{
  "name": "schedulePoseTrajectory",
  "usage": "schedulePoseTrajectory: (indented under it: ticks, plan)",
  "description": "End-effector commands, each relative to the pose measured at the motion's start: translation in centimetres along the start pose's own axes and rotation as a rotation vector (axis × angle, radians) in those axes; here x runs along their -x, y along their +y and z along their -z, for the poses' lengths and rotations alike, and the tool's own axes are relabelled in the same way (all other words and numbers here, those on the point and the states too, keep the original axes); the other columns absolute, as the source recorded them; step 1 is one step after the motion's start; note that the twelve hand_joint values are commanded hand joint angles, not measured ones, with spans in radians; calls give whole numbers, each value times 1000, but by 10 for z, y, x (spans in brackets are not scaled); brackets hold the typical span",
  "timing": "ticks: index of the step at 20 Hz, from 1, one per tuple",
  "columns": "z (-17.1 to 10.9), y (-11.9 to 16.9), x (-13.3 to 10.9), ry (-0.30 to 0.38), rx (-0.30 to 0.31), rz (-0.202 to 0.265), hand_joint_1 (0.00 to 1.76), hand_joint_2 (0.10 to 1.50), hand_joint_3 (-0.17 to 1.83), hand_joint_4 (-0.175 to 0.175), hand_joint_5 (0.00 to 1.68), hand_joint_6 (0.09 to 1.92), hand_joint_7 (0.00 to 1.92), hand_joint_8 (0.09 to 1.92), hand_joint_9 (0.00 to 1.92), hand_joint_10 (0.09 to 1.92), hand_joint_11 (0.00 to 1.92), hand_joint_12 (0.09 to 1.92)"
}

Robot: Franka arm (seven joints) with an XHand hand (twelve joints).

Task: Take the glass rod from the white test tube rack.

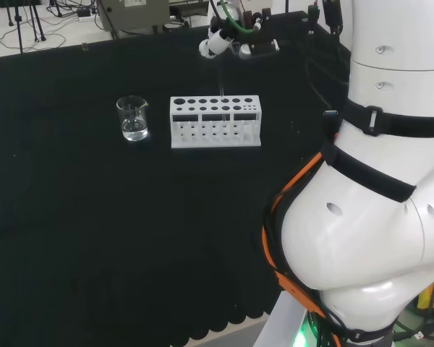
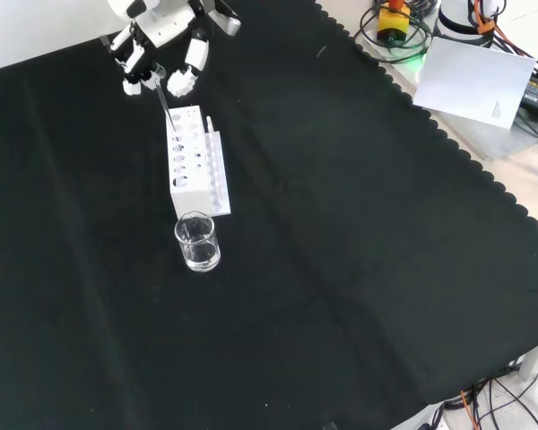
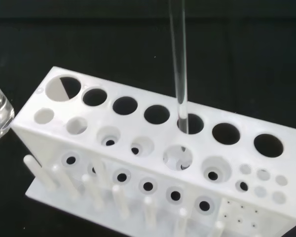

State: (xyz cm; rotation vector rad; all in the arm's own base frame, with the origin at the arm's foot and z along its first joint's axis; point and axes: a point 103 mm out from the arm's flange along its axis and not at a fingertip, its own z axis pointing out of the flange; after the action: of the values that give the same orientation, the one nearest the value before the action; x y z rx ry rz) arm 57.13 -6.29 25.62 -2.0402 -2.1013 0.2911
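In the head view, a glass beaker (image 1: 133,118) with a little clear liquid is seen at the left on the black cloth (image 1: 94,217), and just to its right stands the white test tube rack (image 1: 215,121). The glass rod (image 3: 179,69) is held upright (its lower end still inside a hole of the rack's back row). Above it, the hand (image 2: 161,49) is curled round the rod's top.

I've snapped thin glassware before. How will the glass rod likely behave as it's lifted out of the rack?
The glass rod looks thin, straight and clear, so probably stiff but brittle; sideways pull against the hole's rim in the white test tube rack could snap it. Its smooth surface may slip in the robot hand. If dropped on the cloth, it would likely roll.
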Motion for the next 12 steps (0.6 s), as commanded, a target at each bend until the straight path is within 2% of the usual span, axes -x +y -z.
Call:
schedulePoseTrajectory:
  ticks: [1, 6, 12]
  plan:
    - [-5, 1, -6, -26, 0, 8, 665, 947, 509, -175, 437, 697, 994, 918, 1226, 951, 260, 1419]
    - [-6, 2, -11, -61, 9, 11, 777, 910, 558, -175, 540, 814, 1098, 927, 1375, 955, 379, 1378]
    - [-6, 2, -12, -87, 15, 6, 873, 874, 619, -175, 652, 864, 1155, 928, 1490, 925, 532, 1337]
